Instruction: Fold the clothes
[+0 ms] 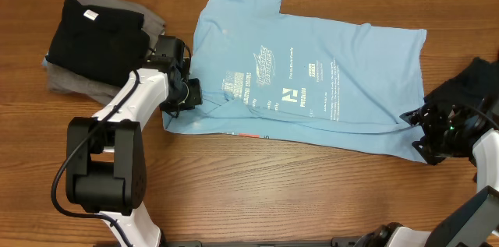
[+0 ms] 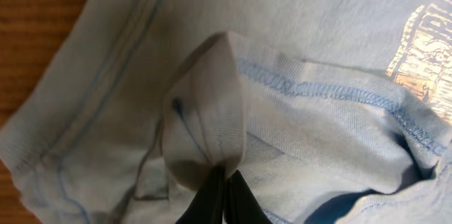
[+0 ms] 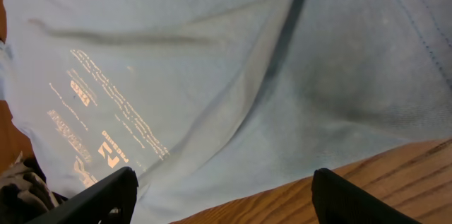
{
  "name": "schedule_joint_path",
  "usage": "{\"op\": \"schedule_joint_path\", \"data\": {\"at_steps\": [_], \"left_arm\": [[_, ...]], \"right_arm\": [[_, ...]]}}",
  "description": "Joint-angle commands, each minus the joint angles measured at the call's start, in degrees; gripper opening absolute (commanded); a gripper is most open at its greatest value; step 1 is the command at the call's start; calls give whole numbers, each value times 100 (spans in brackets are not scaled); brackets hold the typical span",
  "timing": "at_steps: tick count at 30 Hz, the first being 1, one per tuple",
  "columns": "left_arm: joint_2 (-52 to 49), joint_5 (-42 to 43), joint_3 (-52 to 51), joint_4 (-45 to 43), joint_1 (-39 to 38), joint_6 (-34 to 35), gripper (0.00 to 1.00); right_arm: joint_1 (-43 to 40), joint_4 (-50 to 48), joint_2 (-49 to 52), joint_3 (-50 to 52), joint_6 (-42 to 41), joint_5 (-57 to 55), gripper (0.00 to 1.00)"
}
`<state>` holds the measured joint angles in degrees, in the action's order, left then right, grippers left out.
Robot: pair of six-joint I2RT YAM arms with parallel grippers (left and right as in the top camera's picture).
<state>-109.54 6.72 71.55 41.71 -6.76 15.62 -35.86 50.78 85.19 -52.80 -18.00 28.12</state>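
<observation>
A light blue T-shirt (image 1: 312, 75) with pale printed logos lies spread across the middle of the table. My left gripper (image 1: 189, 93) is at its left sleeve, shut on a pinched fold of the blue cloth (image 2: 212, 111). My right gripper (image 1: 417, 126) is at the shirt's lower right corner, open, its fingers (image 3: 222, 192) wide apart over the shirt's edge (image 3: 233, 111) and the wood. A black T-shirt (image 1: 97, 33) lies folded on a grey one (image 1: 70, 79) at the far left.
Dark cloth (image 1: 479, 83) lies at the right edge of the table, behind my right arm. Bare wood table (image 1: 257, 185) runs along the front.
</observation>
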Motion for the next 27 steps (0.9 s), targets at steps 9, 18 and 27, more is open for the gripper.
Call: {"op": "schedule_joint_path", "data": {"at_steps": [9, 18, 27], "left_arm": [[109, 186, 1335, 1091, -50, 212, 4], [122, 839, 1528, 1051, -151, 267, 4], [125, 990, 2157, 887, -168, 282, 4]], "right_arm": [[13, 7, 11, 35, 0, 0, 81], [13, -15, 11, 35, 0, -2, 81], [13, -39, 11, 35, 0, -2, 81]]}}
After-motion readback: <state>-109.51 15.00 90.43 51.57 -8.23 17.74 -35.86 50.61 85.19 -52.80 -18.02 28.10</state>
